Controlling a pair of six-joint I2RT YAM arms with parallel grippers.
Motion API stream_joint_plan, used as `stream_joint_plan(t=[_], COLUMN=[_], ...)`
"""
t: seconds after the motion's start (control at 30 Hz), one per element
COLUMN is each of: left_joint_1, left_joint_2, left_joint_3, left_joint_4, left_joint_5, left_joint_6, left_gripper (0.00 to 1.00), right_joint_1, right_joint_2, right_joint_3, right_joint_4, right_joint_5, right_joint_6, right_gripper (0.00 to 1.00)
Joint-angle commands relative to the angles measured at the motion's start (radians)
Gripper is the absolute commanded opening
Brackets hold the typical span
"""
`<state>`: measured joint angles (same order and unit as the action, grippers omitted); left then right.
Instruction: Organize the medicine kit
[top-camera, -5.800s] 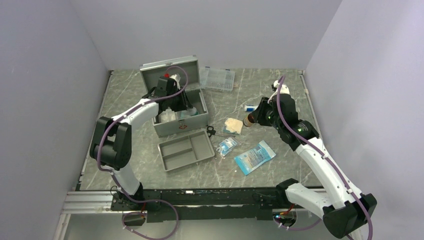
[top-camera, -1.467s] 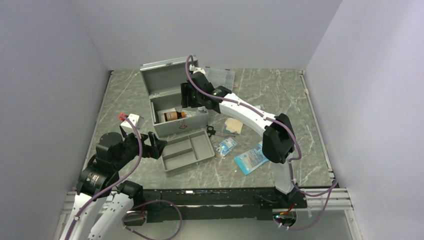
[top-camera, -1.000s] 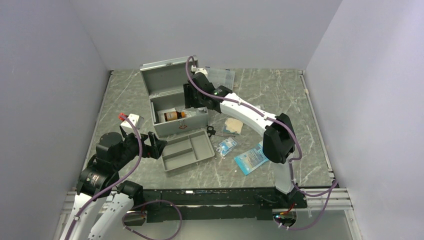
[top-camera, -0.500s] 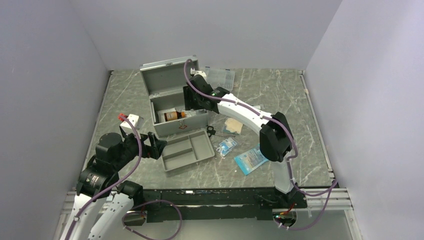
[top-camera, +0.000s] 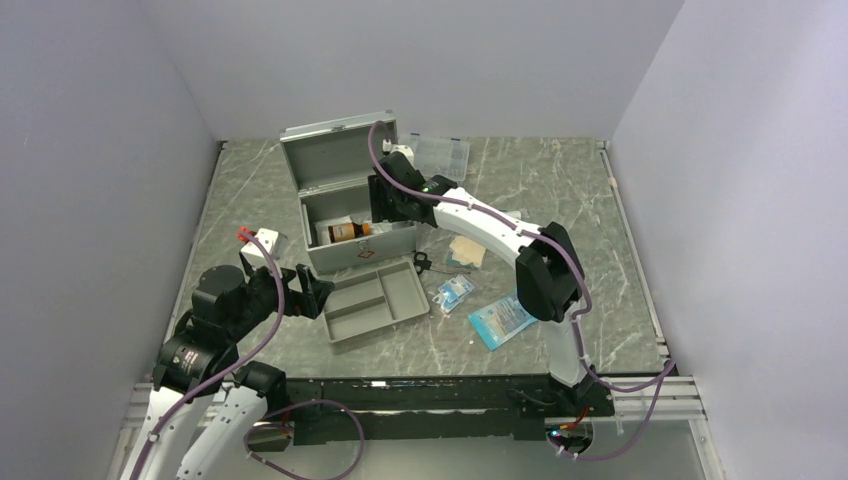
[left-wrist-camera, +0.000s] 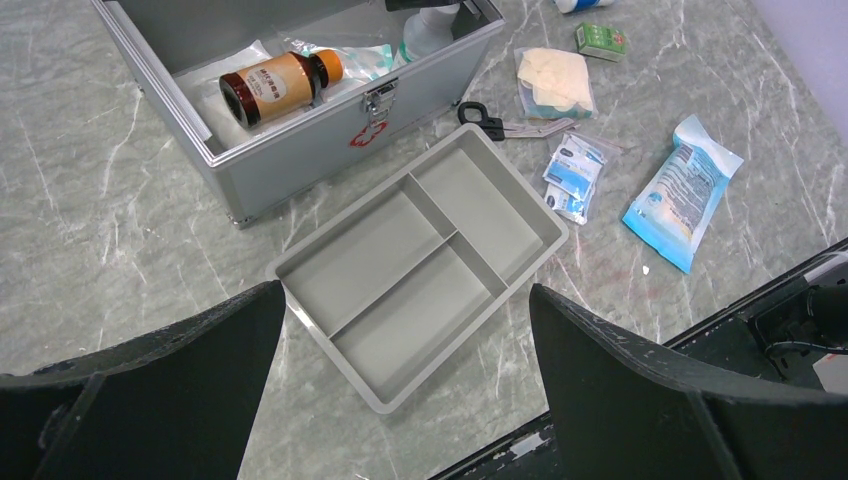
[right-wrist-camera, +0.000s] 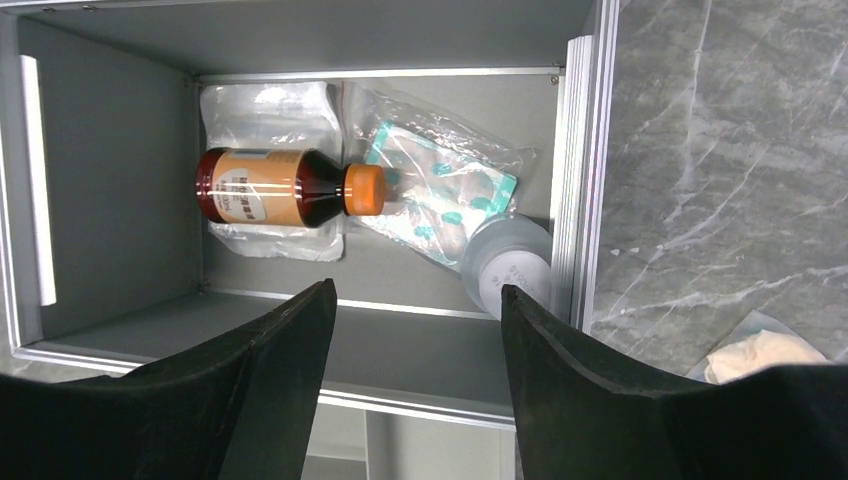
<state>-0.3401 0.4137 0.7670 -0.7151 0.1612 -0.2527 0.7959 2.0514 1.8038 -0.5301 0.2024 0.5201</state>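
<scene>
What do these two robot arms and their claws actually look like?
The left arm and right arm are white shells joined by chunky black joints, a purple cable looping along each. The left claw and right claw each have two broad matte-black fingers.

- Left arm (top-camera: 213, 338): folded low and close to its base, elbow sharply bent, wrist tipped forward and down.
- Left gripper (left-wrist-camera: 405, 300): jaws spread wide, nothing between them.
- Right arm (top-camera: 482, 224): stretched far forward and across to the left, elbow raised.
- Right gripper (right-wrist-camera: 418, 290): pointing down at a slant, jaws partly apart and gripping nothing.
</scene>
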Motion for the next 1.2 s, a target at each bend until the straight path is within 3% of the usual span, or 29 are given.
stream_joint_plan(t=[0.0, 1.17], left_joint_1=[0.001, 0.001], left_joint_2=[-0.006, -0.007], left_joint_3=[-0.002, 0.000], left_joint_4=[0.036, 0.032], left_joint_5=[0.008, -0.001], left_joint_6=[-0.002, -0.002], left_gripper=[0.99, 0.99], right_joint_1=[-0.006, 0.045], right_joint_2=[0.019, 0.181], right_joint_3=[0.000, 0.127], right_joint_4=[0.002, 0.007], right_joint_5=[0.014, -0.178], right_joint_6=[0.013, 0.069], right_gripper=[0.64, 0.64])
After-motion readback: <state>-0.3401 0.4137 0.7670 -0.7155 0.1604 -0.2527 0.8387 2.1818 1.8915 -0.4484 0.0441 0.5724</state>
